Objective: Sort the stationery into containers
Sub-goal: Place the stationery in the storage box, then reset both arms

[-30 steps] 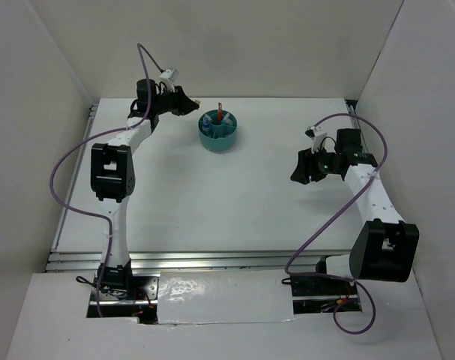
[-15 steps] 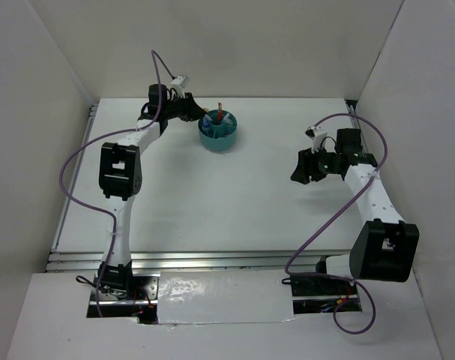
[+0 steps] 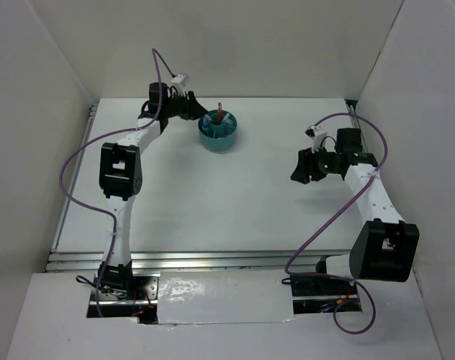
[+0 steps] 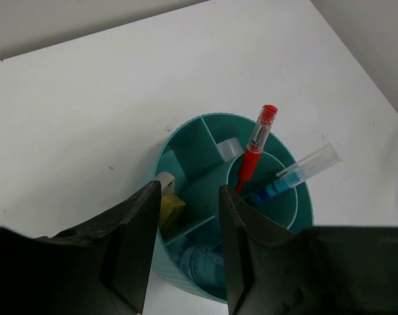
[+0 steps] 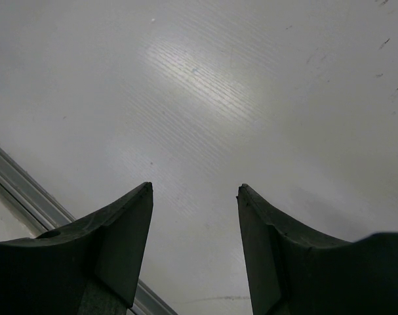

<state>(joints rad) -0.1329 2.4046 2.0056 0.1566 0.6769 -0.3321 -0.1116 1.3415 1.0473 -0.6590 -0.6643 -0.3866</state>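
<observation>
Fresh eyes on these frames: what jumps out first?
The teal organiser at the far middle of the white table, with a red pen and a blue-white pen standing in its central cup. The left gripper hovers at its far left rim, jaws apart with nothing between them, above a tan block in an outer compartment. The right gripper hangs open over bare table on the right.
</observation>
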